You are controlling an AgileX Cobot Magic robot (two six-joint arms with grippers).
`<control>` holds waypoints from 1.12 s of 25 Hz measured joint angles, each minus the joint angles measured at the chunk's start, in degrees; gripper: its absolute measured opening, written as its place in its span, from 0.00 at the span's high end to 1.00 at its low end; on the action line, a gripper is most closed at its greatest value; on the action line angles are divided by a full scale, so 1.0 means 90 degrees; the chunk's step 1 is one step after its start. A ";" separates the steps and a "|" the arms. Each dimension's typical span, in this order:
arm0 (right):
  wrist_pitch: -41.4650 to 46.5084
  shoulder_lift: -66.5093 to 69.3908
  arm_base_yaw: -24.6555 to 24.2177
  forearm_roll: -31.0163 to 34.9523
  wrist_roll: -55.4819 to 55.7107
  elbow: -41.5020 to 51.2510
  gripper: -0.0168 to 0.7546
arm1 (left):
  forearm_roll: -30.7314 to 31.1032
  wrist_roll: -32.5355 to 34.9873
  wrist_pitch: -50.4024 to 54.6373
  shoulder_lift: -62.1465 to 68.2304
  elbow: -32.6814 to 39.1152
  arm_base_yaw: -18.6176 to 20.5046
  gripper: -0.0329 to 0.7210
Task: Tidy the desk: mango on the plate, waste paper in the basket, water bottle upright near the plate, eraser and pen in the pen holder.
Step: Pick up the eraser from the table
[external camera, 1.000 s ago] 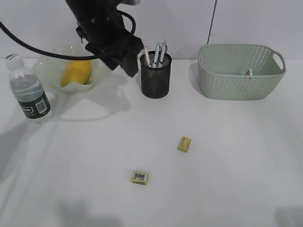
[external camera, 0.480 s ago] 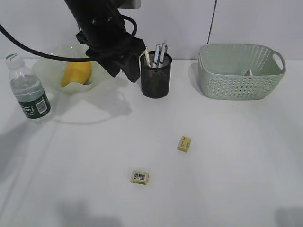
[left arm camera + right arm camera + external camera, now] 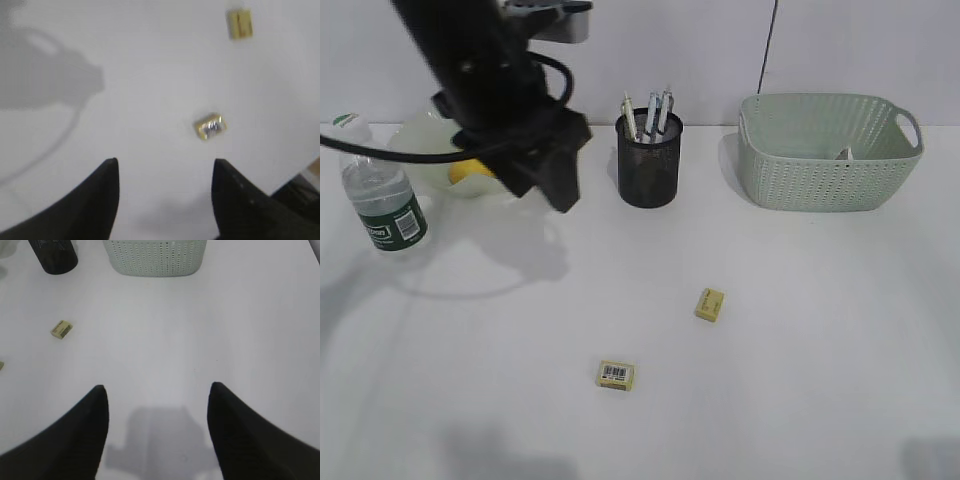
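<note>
Jaws: left gripper [image 3: 165, 165] and right gripper [image 3: 156, 390] both spread wide, holding nothing, above bare white worktop [image 3: 800, 380]. Exterior view: left arm [image 3: 490, 90] partly hides the plate [image 3: 420, 140] and mango [image 3: 468, 172], far left. Water bottle [image 3: 378, 190] upright, left of plate. Pen holder [image 3: 649, 160] with pens at far centre; basket [image 3: 830, 150] far right. Left wrist view, blurred, shows both erasers [image 3: 210, 126] [image 3: 239, 24]; right wrist view shows one clearly [image 3: 61, 329]. Back wall plain pale.

Right fingers [image 3: 100, 410] spread, empty, over desk [image 3: 200, 340]; eraser [image 3: 61, 329] left, basket [image 3: 155, 257] far
</note>
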 joint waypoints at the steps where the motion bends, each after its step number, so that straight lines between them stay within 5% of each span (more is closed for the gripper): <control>1: 0.0000 0.0000 0.0000 0.0000 0.0000 0.0000 0.33 | 0.0033 0.0000 0.0000 -0.0230 0.0204 0.0000 0.36; 14: 0.0000 0.0000 0.0000 0.0000 -0.0005 0.0000 0.33 | 0.0374 -0.0060 -0.0234 -0.4230 0.3422 0.0000 0.38; 28: 0.0000 0.0000 0.0000 0.0007 -0.0004 0.0000 0.33 | 0.0704 -0.0067 -0.0195 -0.8661 0.5131 -0.0002 0.38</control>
